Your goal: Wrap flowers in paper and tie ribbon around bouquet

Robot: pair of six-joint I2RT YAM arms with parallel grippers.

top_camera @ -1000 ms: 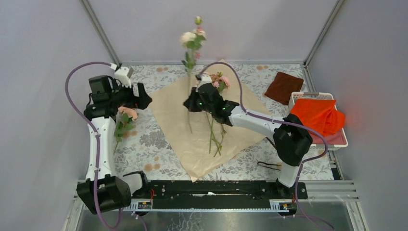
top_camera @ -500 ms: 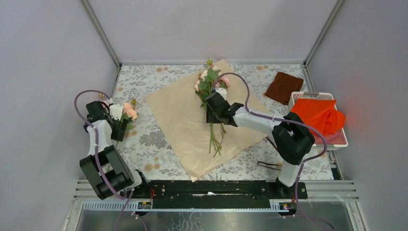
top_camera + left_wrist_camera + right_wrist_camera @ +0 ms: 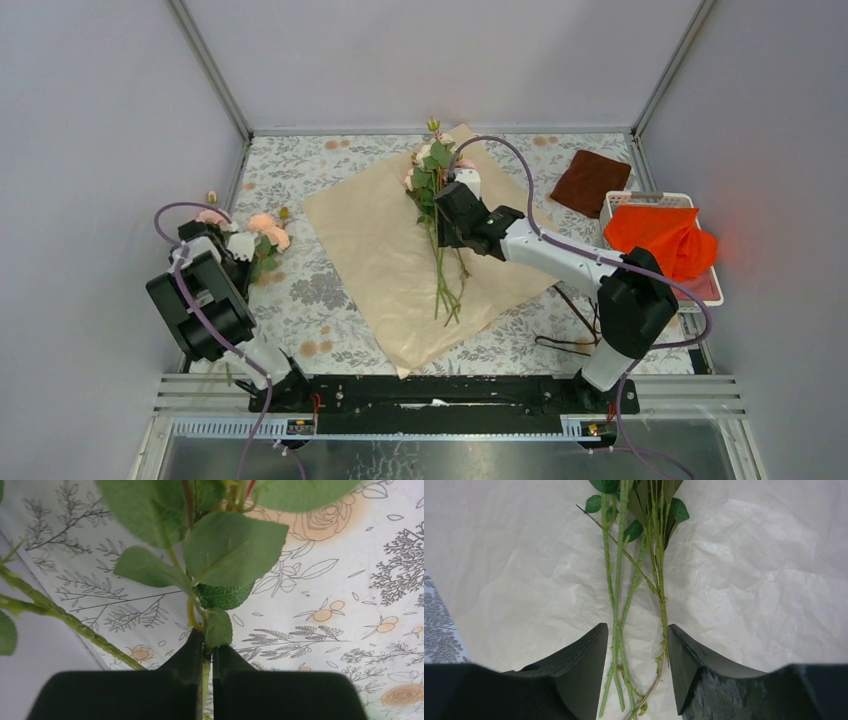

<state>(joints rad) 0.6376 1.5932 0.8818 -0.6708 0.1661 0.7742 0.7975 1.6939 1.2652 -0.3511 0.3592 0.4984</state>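
pinching a single thin green stem (image 3: pixel 191 617), the left tool (image 3: pixel 207 652) sits at the far left of the counter (image 3: pixel 310 300). its jaws are a sliver apart, with the stem caught between them. leaves fan out straight ahead of it, and the pink roses (image 3: pixel 265 226) on that sprig lie just beyond its tip, off the sheet.

off to that tool's right is the paper (image 3: pixel 370 260), spread flat like a diamond. the rest of the flowers (image 3: pixel 430 170) lie on it. their blooms point at the far corner and their stems (image 3: pixel 616 605) run back toward the arms, so the long axis goes far to near.

the right tool (image 3: pixel 635 630) hangs directly over those stems with its jaws standing apart, a finger on each side and nothing gripped. the stems run lengthwise out ahead of it and pass beneath the gap.

to my eye the bunch is not yet gathered. the left arm is the nearer one to the stray sprig, and it would have to carry it rightward and lay it parallel to the stems under the right tool before any wrapping.

behind and to the right of the right tool, near that arm's base, lies a thin dark strand, probably the ribbon (image 3: pixel 556 345). further right are a brown cloth (image 3: pixel 590 180) and a basket (image 3: pixel 700 292) holding an orange cloth (image 3: pixel 660 240).
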